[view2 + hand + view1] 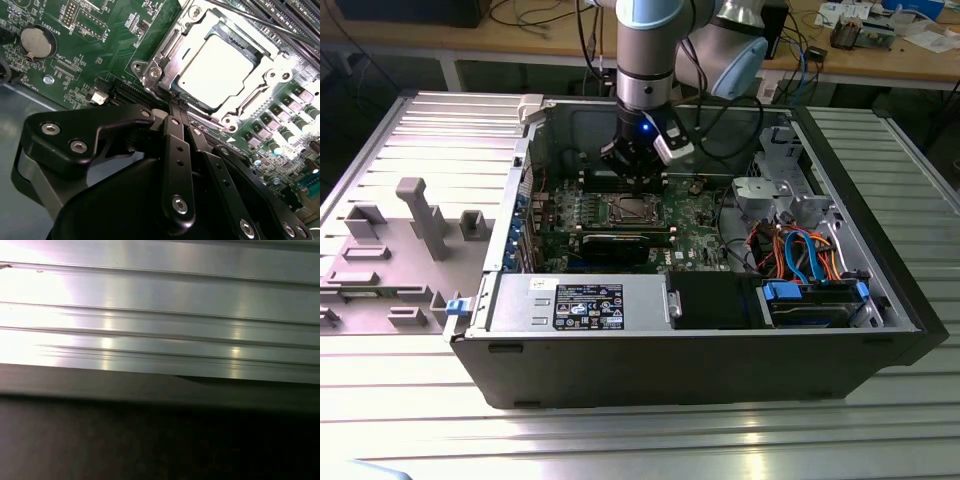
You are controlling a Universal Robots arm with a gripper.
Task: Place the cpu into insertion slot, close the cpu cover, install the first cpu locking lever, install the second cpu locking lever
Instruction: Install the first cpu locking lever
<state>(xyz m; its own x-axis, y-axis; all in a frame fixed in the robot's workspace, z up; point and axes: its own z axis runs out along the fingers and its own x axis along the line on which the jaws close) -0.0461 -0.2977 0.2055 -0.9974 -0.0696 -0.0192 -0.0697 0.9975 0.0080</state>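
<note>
The cpu (217,65), a flat square with a silvery top, lies in the insertion slot on the green motherboard, and its contact field is hidden under the chip. The cpu cover (165,52), a silvery metal frame, lies flat around the chip's top. My gripper (178,104) is shut, its two dark fingertips pressed together at the cover's near edge by a corner screw. In the exterior view the gripper (638,180) hangs just above the socket (630,210) inside the open computer case. A thin dark rod (250,19) crosses the socket's far side.
The case walls (670,370) surround the board. A black graphics card (625,243) lies beside the socket, with a power supply (575,303) in front, a grey drive cage (770,195) and coloured cables (800,250) at the exterior view's right. Grey fixtures (420,215) stand on the ribbed table.
</note>
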